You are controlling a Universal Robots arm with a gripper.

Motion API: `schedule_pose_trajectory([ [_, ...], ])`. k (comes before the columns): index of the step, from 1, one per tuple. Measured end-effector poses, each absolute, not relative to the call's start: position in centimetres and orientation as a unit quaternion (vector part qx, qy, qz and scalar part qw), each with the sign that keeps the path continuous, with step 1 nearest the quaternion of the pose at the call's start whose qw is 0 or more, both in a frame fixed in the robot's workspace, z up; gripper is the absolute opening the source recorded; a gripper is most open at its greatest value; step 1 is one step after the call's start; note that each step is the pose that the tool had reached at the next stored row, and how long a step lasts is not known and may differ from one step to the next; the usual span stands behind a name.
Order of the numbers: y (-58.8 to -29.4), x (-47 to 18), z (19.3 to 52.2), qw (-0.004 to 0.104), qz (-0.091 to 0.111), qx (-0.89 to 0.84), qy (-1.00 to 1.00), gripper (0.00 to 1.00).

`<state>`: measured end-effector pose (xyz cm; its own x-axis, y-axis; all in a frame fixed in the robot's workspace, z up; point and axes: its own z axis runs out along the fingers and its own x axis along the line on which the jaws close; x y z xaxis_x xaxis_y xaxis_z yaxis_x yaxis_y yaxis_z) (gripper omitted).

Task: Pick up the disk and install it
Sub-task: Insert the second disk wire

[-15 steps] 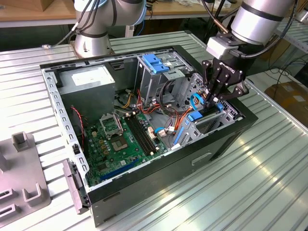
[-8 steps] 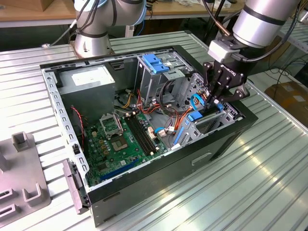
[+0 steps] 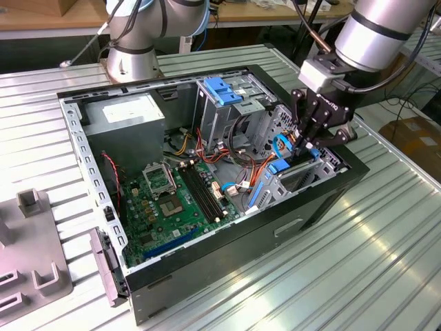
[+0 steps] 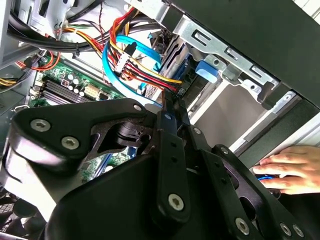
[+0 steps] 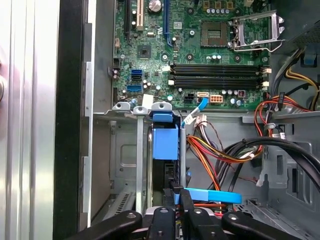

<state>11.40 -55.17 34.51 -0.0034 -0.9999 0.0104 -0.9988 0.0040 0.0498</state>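
The install step is in hand: the gripper point(image 3: 308, 143), at 3 o'clock of the case point(image 3: 207, 269), is closed on the disk point(image 5: 165, 143), half inside the drive bay point(image 5: 131, 165). It needs straight, gentle pushing.

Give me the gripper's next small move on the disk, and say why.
Probably push the disk slightly deeper, straight along its slot. In the first wrist view the gripper is shut on its edge, and its blue carrier sits between the bay's metal rails, so it seems lined up but perhaps not seated. Go gently: a blue cable lies right beside the gripper.
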Motion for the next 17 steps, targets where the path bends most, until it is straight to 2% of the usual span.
schedule_pose_trajectory([
  [12, -55.3, 11.4, 34.5, 0.017, -0.018, 0.706, -0.708, 0.16],
  [17, -55.3, 11.4, 35.6, 0.017, -0.018, 0.706, -0.708, 0.16],
])
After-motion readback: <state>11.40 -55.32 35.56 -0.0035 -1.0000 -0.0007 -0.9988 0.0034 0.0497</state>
